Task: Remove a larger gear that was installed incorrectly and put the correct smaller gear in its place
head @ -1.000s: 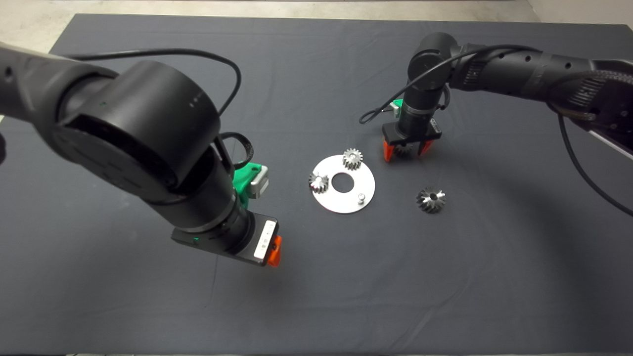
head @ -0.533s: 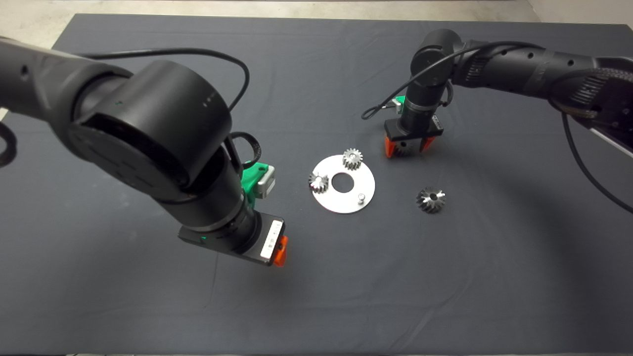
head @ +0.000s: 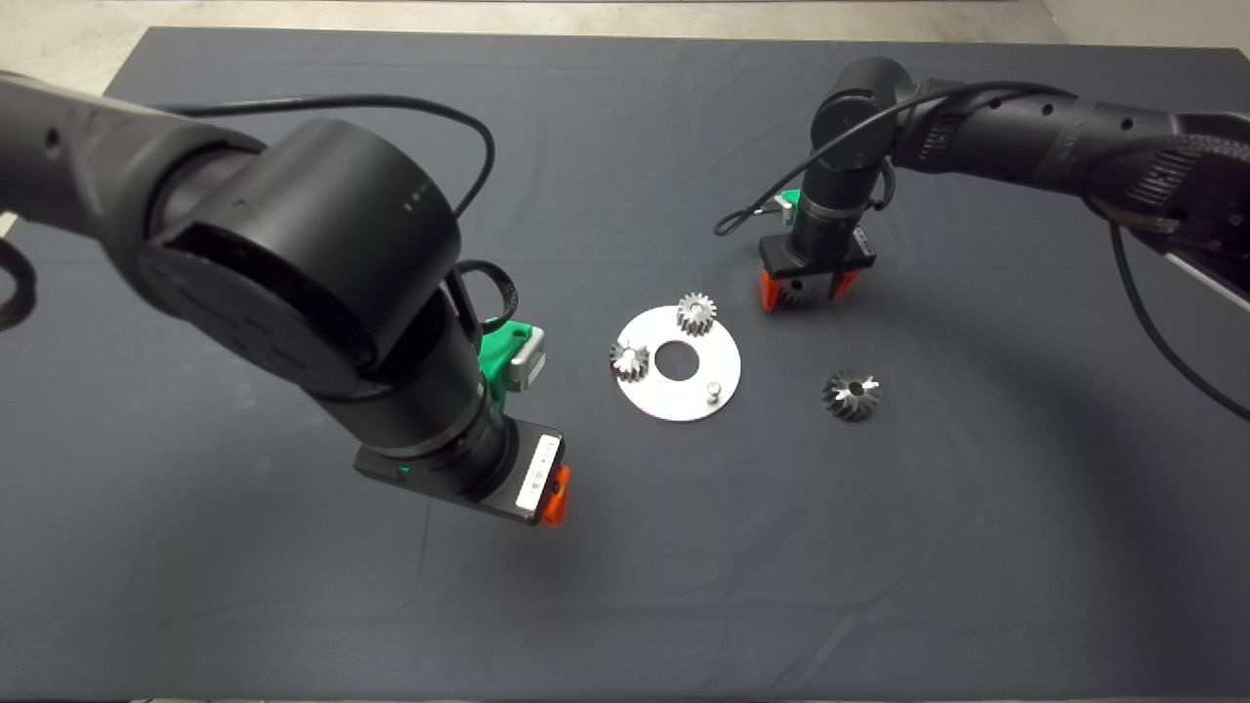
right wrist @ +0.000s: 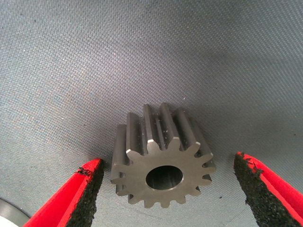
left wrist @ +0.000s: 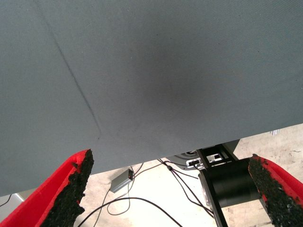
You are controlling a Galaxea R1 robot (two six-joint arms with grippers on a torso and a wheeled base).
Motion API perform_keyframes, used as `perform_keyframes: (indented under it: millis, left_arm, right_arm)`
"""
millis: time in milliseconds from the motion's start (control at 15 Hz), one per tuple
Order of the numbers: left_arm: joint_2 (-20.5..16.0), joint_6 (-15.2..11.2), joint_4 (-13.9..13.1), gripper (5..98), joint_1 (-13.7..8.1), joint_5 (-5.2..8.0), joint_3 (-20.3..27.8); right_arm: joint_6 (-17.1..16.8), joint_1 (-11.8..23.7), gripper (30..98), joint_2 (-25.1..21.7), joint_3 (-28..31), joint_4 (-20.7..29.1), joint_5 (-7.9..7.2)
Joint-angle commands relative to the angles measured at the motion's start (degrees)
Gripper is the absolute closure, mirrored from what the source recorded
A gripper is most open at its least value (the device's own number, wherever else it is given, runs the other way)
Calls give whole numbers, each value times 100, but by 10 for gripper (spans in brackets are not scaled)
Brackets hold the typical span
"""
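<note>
The smaller gear, a silver spur gear with blunt teeth, stands on the mat between the fingers of my right gripper. That gripper is open just beyond the round metal plate, and its pads do not touch the gear. The larger gear, dark with star-like teeth, lies on the mat to the right of the plate. My left gripper hovers open and holding nothing over bare mat near the plate's left, and its fingers frame the mat's edge.
Two more small gears sit on the plate, and a bare pin stands at its near right. The plate has a central hole. Cables and floor show past the mat's edge in the left wrist view.
The right gripper shifted slightly toward the far side around the small gear. The left arm drifted a little to the right. Gears and plate have not moved.
</note>
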Motion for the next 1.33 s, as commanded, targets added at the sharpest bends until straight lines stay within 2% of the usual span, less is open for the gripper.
perform_keyframes:
  millis: [0,333,467,867,1200,1267]
  left_arm:
    - [13,3,15,197,-119,395,5]
    - [10,3,15,197,-119,395,31]
    - [2,3,7,197,-119,395,49]
    - [-25,3,-3,197,-119,395,84]
    - [2,3,-3,197,-119,404,58]
    - [-7,3,-3,198,-119,403,48]
  right_arm:
    - [-20,3,559,39,-68,-609,-492]
    - [-11,-6,589,162,-15,-811,-483]
    - [-3,-6,643,214,-15,-820,-483]
    - [32,-32,728,355,-6,-820,-483]
    - [41,-50,741,294,-15,-820,-483]
    - [50,-50,778,267,-33,-820,-483]
